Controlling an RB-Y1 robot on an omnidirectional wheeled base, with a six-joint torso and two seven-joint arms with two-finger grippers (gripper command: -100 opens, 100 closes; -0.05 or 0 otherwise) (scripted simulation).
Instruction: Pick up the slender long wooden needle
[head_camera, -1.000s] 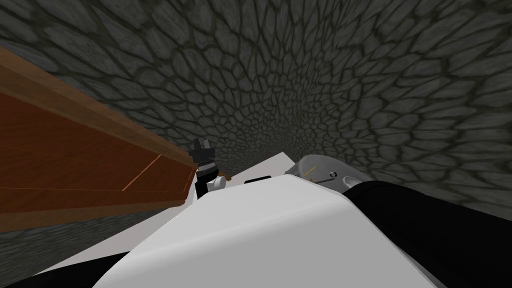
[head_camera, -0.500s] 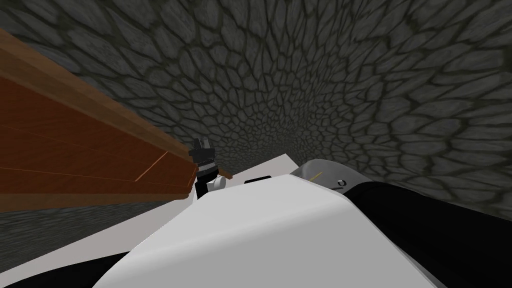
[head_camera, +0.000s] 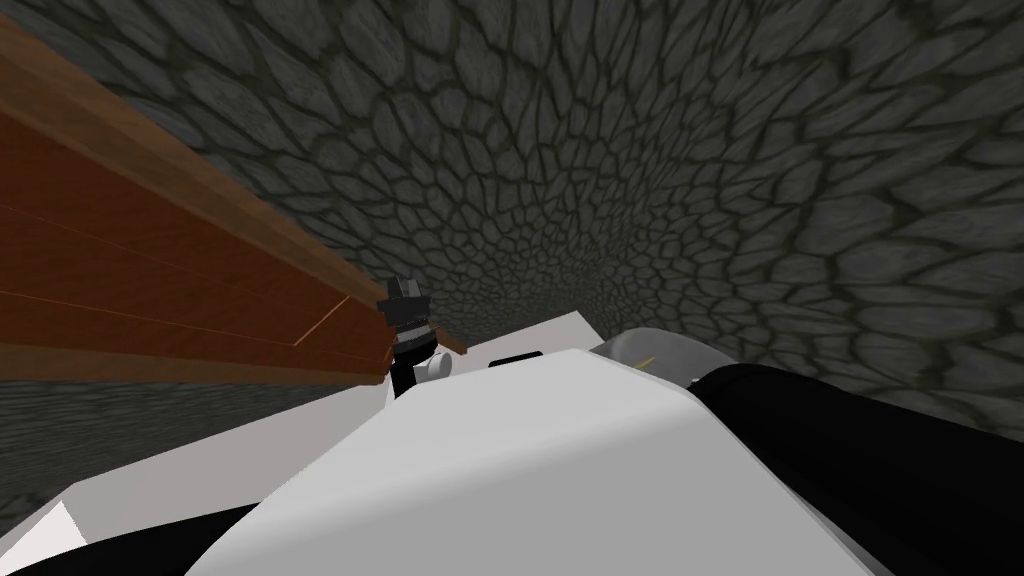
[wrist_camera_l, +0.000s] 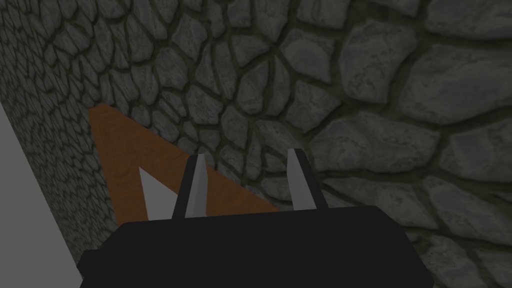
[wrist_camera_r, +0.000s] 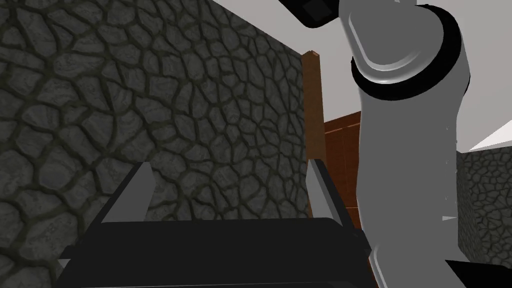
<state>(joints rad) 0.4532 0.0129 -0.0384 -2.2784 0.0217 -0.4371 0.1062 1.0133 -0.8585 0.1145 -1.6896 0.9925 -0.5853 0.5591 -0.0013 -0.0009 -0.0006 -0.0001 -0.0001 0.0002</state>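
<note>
Cobbled stone (head_camera: 620, 150) lies all around; lower right, a tan sliver, probably the needle (head_camera: 645, 361), slants on a grey surface (head_camera: 622, 349), nearer our right gripper (wrist_camera_r: 227, 167); fingers released there and on the left gripper (wrist_camera_l: 248, 155).

The left gripper (wrist_camera_l: 247, 182) has 2 thin, light grey blade fingers (wrist_camera_l: 199, 186), each backed by a dark strip, set on a wide matt black box with rounded corners. The right gripper (wrist_camera_r: 227, 192) is built alike: 2 pale grey blades on dark sloping backs over a flat black box. In the head view the left wrist (head_camera: 412, 330) is banded grey and black, with a white round joint (head_camera: 435, 367) below it. A smooth grey cylindrical arm segment (wrist_camera_r: 410, 165) carries a black ring under a rounded cap.
</note>
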